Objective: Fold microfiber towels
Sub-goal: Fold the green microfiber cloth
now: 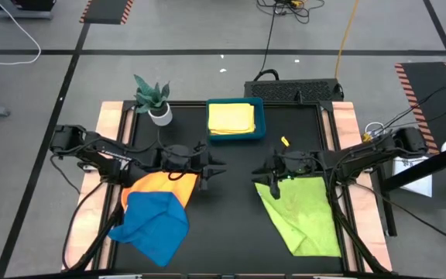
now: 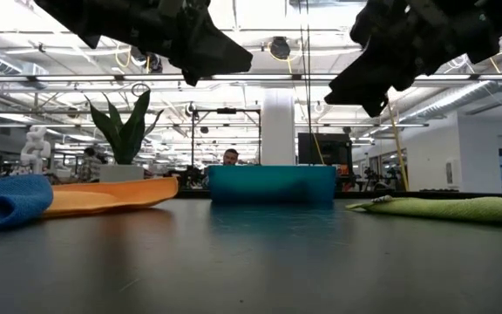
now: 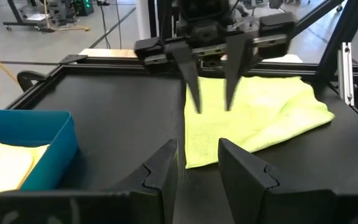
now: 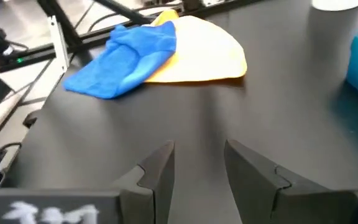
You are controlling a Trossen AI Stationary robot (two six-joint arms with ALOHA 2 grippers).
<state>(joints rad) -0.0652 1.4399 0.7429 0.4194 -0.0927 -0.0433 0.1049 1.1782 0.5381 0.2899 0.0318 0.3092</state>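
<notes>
On the black table top (image 1: pixel 231 217), framed at both sides by pale wooden boards (image 1: pixel 113 116), three groups of cloth are laid out. At the left, a blue towel (image 1: pixel 152 223) lies crumpled over the near part of an orange towel (image 1: pixel 161 184); at the right, a lime green towel (image 1: pixel 304 213) lies spread flat, one corner pointing toward the table's middle. At the far edge, a teal tray (image 1: pixel 259 118) holds a folded yellow towel (image 1: pixel 231 118), and a small potted plant (image 1: pixel 153 99) stands just beside the tray's left side. A small yellow object (image 1: pixel 285 141), too small to identify, is part of the right gripper.

The left gripper (image 1: pixel 217 166) hovers above the table beside the orange towel, its fingers (image 3: pixel 166 171) apart with a clear gap and nothing between them. The right gripper (image 1: pixel 259 172) hovers at the inner corner of the lime green towel, its fingers (image 4: pixel 160 168) likewise apart and empty. The two grippers face each other across the middle of the table, and in the low view both hang clear of the surface.

Beyond the table, the floor is grey with dark lines, striped hazard mats (image 1: pixel 107 11) and trailing cables (image 1: pixel 271 35). The low view shows a large hall with ceiling lights, a white column (image 2: pixel 278 126), and a person (image 2: pixel 230 158) behind the tray.
</notes>
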